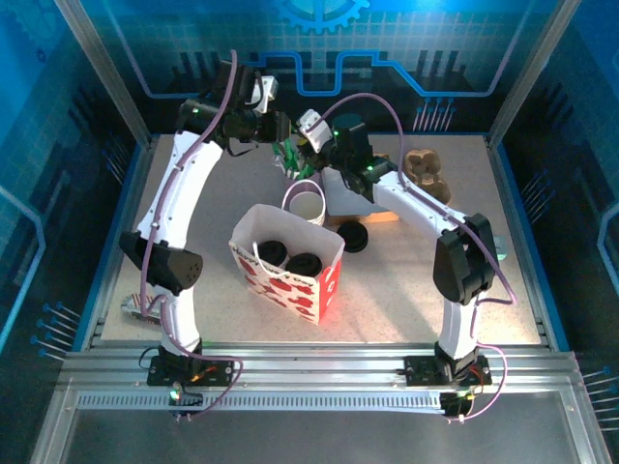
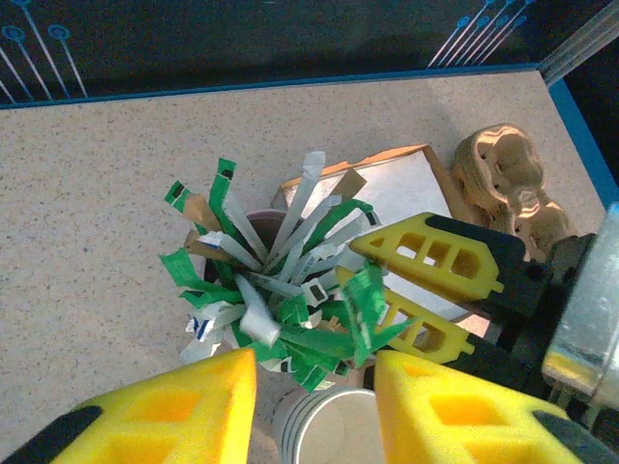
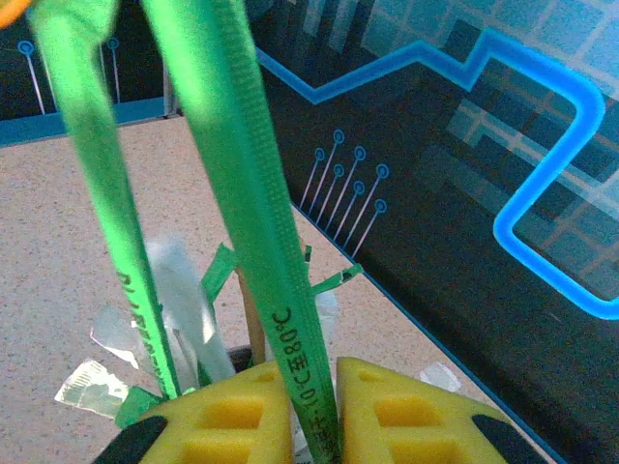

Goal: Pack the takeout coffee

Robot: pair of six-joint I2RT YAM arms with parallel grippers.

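Two takeout coffee cups with black lids stand inside the white gift bag with red hearts. At the back, both grippers meet over the pink cup of green-white sticks. My right gripper is closing on one green stick, which runs up between its yellow fingers. My left gripper hangs open just above the sticks, nothing between its fingers. Below its gap shows the stack of nested white cups.
A loose black lid lies right of the bag. A flat white box and a brown pulp cup carrier sit at the back right. The white cup stack stands between bag and stick cup.
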